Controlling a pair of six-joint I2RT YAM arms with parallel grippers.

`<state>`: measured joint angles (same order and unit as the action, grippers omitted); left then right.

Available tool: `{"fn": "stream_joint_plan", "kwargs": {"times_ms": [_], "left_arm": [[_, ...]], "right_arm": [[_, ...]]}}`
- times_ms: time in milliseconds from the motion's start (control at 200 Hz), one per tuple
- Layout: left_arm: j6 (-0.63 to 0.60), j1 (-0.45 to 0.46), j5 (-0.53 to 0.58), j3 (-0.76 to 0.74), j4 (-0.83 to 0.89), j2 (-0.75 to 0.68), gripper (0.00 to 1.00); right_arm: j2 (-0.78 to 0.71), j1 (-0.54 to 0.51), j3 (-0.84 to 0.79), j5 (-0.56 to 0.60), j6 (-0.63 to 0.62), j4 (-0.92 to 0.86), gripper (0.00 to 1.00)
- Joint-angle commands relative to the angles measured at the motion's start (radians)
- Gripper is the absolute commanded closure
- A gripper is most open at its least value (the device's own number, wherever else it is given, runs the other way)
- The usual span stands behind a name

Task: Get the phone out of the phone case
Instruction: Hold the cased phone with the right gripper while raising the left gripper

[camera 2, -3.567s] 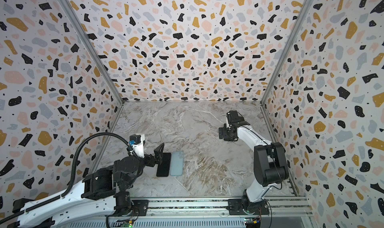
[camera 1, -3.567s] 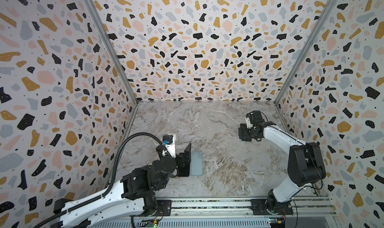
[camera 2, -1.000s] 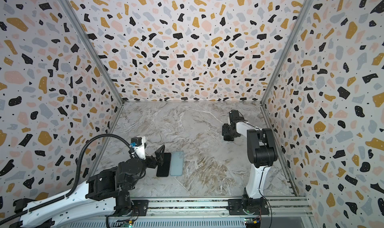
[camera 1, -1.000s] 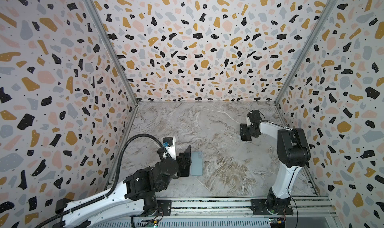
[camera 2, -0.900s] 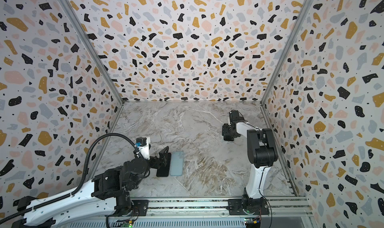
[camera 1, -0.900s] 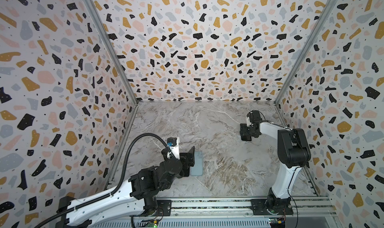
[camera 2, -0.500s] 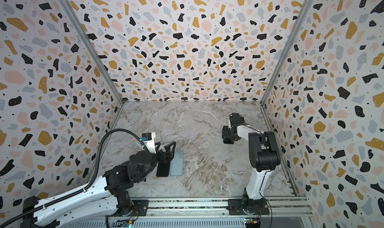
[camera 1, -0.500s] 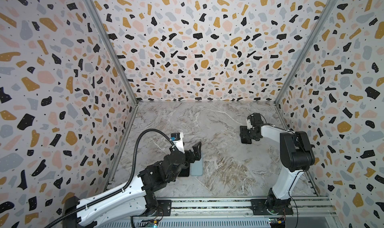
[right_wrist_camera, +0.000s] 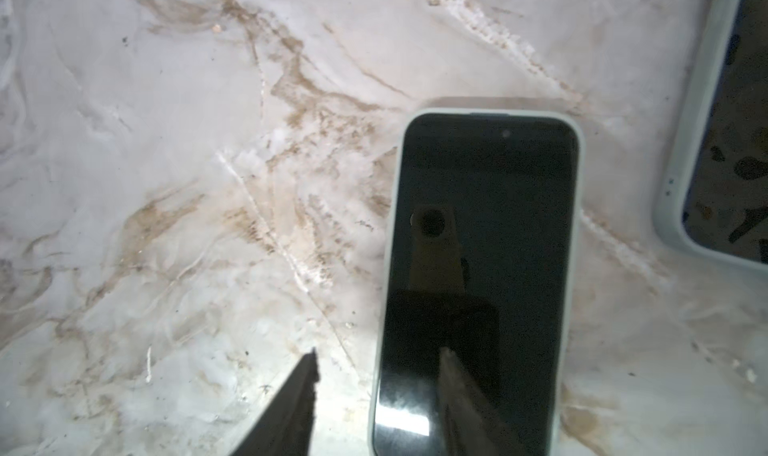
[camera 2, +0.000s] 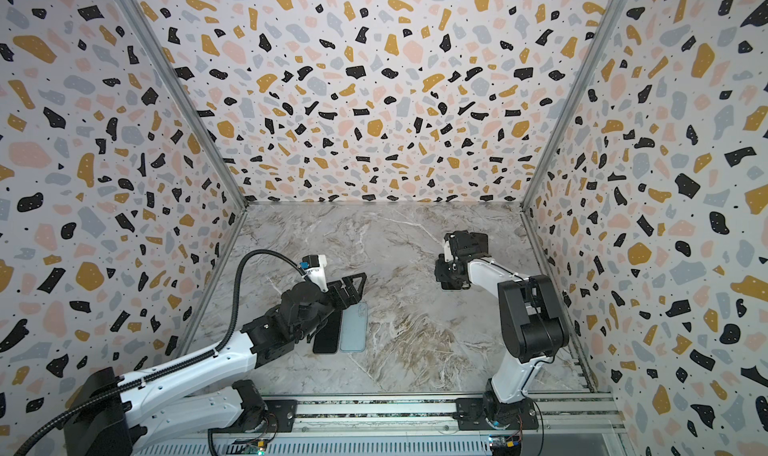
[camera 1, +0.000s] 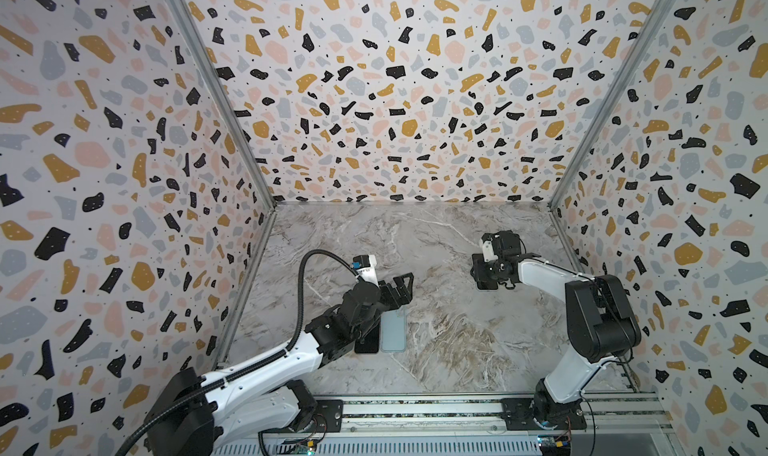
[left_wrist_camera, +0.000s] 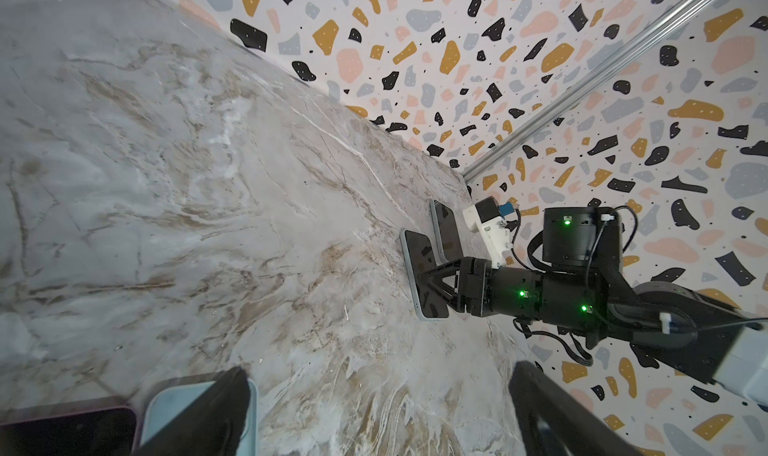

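On the tabletop (camera 1: 436, 233) by the left arm (camera 1: 266, 362), a bare black phone (camera 1: 368, 344) lies just beside an empty blue case (camera 1: 394, 333), their long edges almost touching. The left jaws hang wide open above the case's far end, holding nothing. Under the right arm (camera 1: 548, 273), a second phone (right_wrist_camera: 478, 246) sits face up inside its pale case (right_wrist_camera: 384, 267). The right jaws stand partly open astride one long edge, gripping nothing: one finger (right_wrist_camera: 457, 391) is over the screen, the other (right_wrist_camera: 286, 404) over bare marble. A third phone (right_wrist_camera: 731, 142), also cased, lies near.
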<state>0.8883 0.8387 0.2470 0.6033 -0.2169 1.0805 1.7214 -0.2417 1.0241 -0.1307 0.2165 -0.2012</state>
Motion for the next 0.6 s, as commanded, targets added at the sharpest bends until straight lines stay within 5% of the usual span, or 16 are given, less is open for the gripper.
{"fn": "stream_joint_plan", "kwargs": {"times_ms": [0, 210, 596], "left_arm": [[0.013, -0.009, -0.066, 0.042, -0.082, 0.020, 0.00], [-0.050, -0.010, -0.031, 0.069, -0.041, 0.005, 0.00], [-0.082, -0.009, -0.002, 0.073, 0.023, -0.023, 0.00]], "right_arm": [[-0.043, 0.002, 0.019, 0.032, 0.006, -0.045, 0.34], [-0.081, -0.007, 0.059, 0.150, 0.007, -0.127, 0.00], [-0.015, -0.013, 0.074, 0.149, -0.006, -0.139, 0.01]]}}
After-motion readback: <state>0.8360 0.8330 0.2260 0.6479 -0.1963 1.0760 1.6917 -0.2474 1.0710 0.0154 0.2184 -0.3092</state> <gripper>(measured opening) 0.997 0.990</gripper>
